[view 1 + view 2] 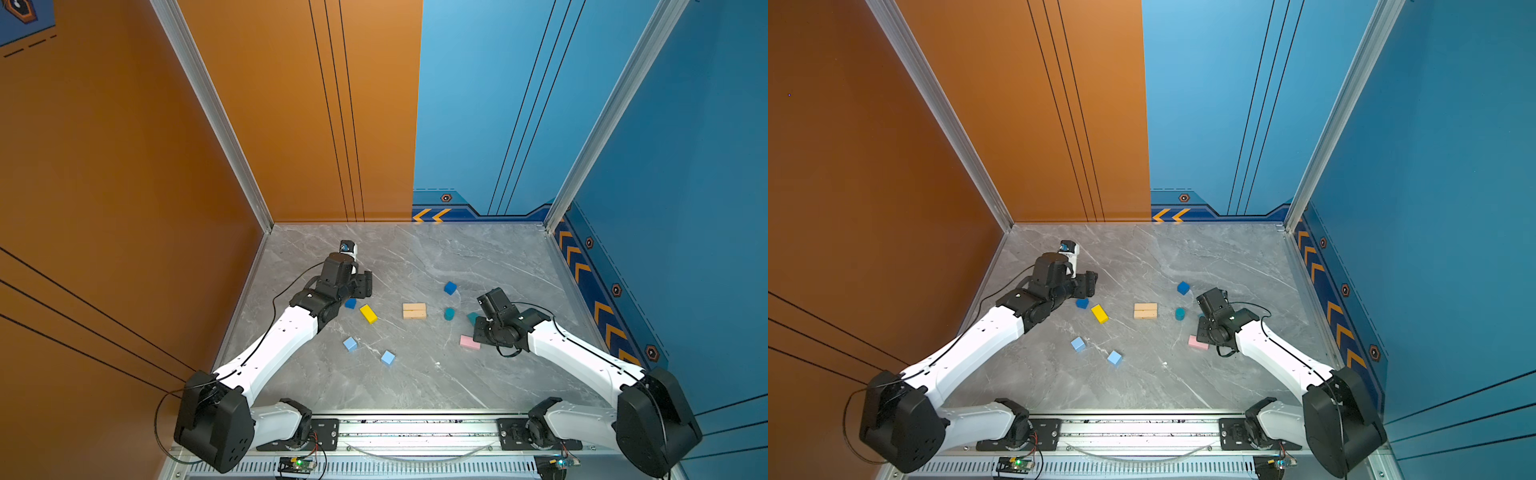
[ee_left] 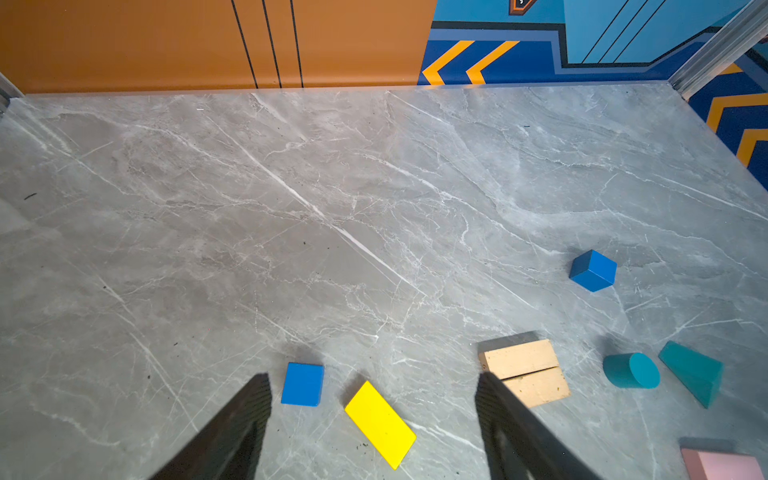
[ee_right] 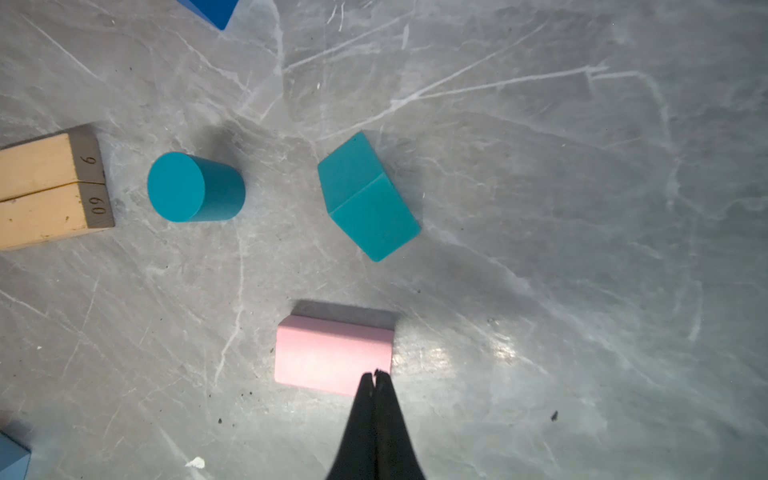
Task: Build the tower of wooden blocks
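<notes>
Left claw (image 2: 372,376): in the left wrist view its fingers (image 2: 249,415) are seen spread wide apart, with nothing clamped. A dark blue cube (image 2: 302,383) and a yellow bar (image 2: 380,424) are framed between them, lying on the grey marble table (image 2: 291,208).

Right claw (image 3: 374,374): its tips are seen pressed together, nothing gripped. They are placed over the lower right edge of the pink slab (image 3: 328,353). Whether they touch it cannot be told.

The wood blocks are scattered across the middle of the table in both top views.
- Two tan planks (image 1: 414,311) are laid side by side at centre frame, touching.
- The yellow bar is set at an angle left of them, with the dark blue cube just past it, partly covered by the left arm.
- A second dark blue cube (image 1: 450,287) is noted up and right of the planks.
- The teal cylinder (image 1: 449,313) is found right of the planks.
- The teal prism (image 1: 472,318) is just beyond the cylinder, half hidden by the right claw.
- The pink slab is seen lower right of centre.
- Two light blue cubes (image 1: 350,344) (image 1: 387,358) are placed apart, lower left of centre.
</notes>
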Controlling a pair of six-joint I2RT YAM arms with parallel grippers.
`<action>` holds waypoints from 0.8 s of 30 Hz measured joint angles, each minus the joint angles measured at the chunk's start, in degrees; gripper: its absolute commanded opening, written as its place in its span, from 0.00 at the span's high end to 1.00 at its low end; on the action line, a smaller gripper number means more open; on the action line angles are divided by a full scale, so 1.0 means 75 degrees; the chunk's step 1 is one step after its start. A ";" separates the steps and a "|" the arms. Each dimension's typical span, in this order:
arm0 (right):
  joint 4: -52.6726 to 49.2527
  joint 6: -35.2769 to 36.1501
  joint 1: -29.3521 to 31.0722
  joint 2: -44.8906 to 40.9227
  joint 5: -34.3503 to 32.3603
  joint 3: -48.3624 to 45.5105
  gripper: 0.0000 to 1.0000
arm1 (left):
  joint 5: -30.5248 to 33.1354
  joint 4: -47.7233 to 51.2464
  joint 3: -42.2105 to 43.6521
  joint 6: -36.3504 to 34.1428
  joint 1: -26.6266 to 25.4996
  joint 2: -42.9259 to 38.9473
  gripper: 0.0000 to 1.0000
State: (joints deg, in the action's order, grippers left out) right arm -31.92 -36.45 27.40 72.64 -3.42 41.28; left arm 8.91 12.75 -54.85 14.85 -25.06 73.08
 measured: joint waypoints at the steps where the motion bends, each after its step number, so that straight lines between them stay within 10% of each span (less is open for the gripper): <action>1: 0.0079 0.0017 -0.0006 0.0111 0.0044 0.0000 1.00 | 0.0020 0.0000 -0.0029 0.0000 -0.0035 0.0052 0.21; 24: 0.0606 0.0090 -0.0061 0.0918 0.0326 0.0000 1.00 | 0.0219 0.0050 -0.0079 -0.0055 -0.0154 0.0189 0.21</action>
State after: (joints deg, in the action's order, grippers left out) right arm -27.38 -35.77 26.94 79.53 -0.97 41.28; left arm 10.55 13.13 -55.44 14.44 -26.22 74.50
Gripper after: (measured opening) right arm 0.047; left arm 0.793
